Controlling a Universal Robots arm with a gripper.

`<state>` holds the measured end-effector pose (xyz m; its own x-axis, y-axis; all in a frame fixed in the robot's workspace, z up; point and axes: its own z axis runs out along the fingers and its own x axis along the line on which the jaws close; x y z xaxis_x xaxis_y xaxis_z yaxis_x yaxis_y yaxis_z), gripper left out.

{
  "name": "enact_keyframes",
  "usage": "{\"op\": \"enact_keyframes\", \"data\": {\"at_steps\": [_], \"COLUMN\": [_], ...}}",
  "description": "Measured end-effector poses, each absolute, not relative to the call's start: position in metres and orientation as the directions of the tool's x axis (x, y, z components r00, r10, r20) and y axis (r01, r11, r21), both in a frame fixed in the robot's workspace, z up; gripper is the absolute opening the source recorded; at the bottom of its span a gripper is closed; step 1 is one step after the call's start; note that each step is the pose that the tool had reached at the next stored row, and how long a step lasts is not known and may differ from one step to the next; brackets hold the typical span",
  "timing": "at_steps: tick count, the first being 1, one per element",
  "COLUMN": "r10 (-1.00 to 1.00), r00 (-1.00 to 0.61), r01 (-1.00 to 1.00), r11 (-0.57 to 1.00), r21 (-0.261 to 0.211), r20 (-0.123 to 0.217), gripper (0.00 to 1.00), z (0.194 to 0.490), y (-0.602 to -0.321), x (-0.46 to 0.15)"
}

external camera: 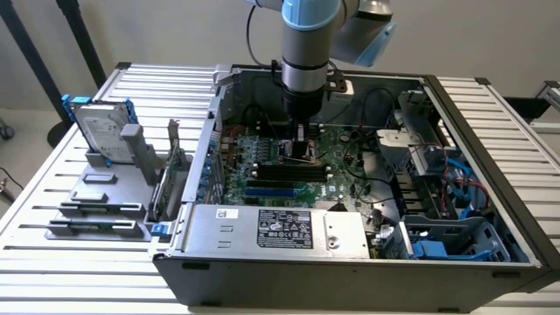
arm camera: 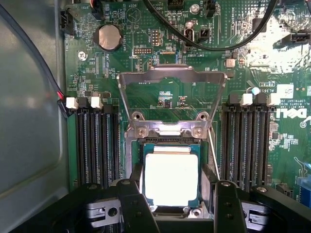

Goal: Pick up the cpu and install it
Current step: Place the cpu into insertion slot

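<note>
The cpu (arm camera: 171,178), a flat square chip with a pale silver top and a thin green rim, lies level over the open socket on the green motherboard (arm camera: 121,63). My gripper (arm camera: 179,190) reaches straight down into the computer case (external camera: 350,269), and its black fingers (arm camera: 132,204) stand against two opposite sides of the chip, shut on it. The socket's metal load plate (arm camera: 171,75) is flipped up and open just beyond the chip. In the exterior view the gripper (external camera: 300,149) hangs over the middle of the board and covers the chip.
Black memory slots (arm camera: 95,141) flank the socket on both sides. Black cables (arm camera: 214,43) loop over the board. A grey power-supply box (external camera: 280,226) fills the left part of the case's front. A silver hard drive in a blue bracket (external camera: 101,128) stands on a rack at the exterior view's left.
</note>
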<state>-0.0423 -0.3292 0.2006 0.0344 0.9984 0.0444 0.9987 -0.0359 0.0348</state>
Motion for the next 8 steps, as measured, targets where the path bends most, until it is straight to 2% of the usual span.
{"op": "enact_keyframes", "data": {"at_steps": [8], "r10": [0.999], "r00": [0.034], "r01": [0.999], "r11": [-0.036], "r21": [0.036], "r20": [0.040], "gripper": [0.55], "z": [0.1990], "y": [-0.3282], "x": [-0.0423]}}
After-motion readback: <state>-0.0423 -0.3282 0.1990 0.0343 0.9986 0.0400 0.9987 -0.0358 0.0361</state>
